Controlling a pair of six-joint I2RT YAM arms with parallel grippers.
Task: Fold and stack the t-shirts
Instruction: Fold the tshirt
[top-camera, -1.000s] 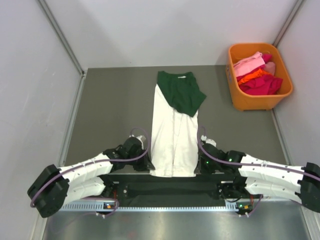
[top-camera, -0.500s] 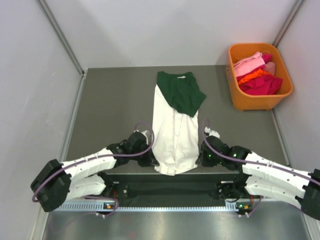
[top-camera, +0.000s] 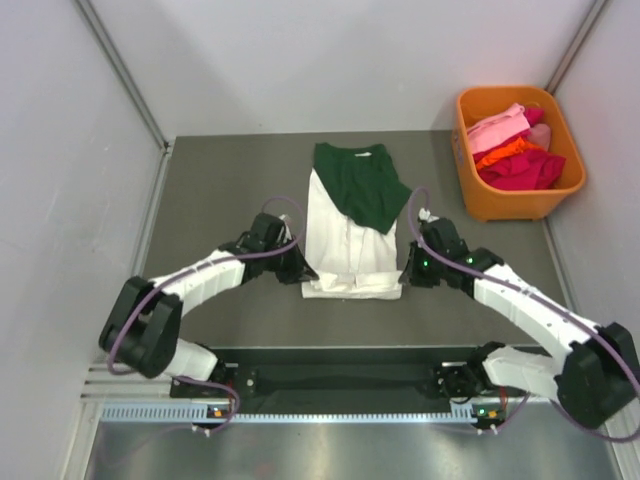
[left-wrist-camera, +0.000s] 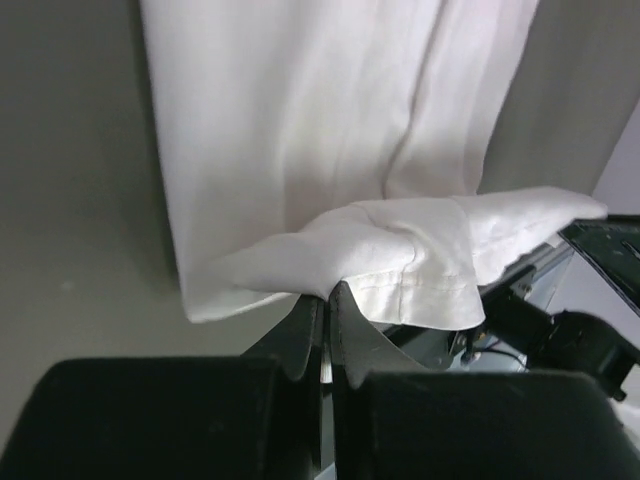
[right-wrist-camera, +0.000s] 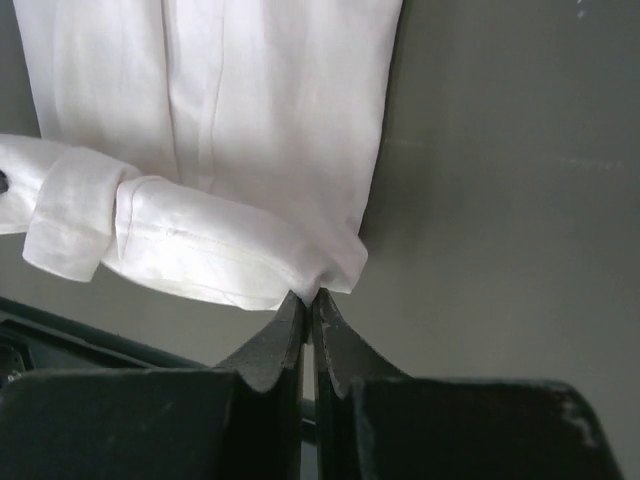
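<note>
A cream-white t-shirt (top-camera: 345, 235) lies as a long narrow strip down the middle of the grey table (top-camera: 220, 200), blank side up. Its near hem (top-camera: 352, 286) is lifted and doubled back over the strip. My left gripper (top-camera: 303, 275) is shut on the hem's left corner (left-wrist-camera: 330, 275). My right gripper (top-camera: 402, 278) is shut on the right corner (right-wrist-camera: 318, 280). The t-shirt's dark green sleeves and shoulders lie folded in at its far end.
An orange basket (top-camera: 470, 190) at the back right holds pink, orange and red clothes (top-camera: 515, 150). White walls close in the table on the left, back and right. A black rail runs along the near edge.
Both grippers have carried the white t-shirt's near hem away from the table's front edge toward the far side, folding it over. The left gripper closed on its corner during this second.
</note>
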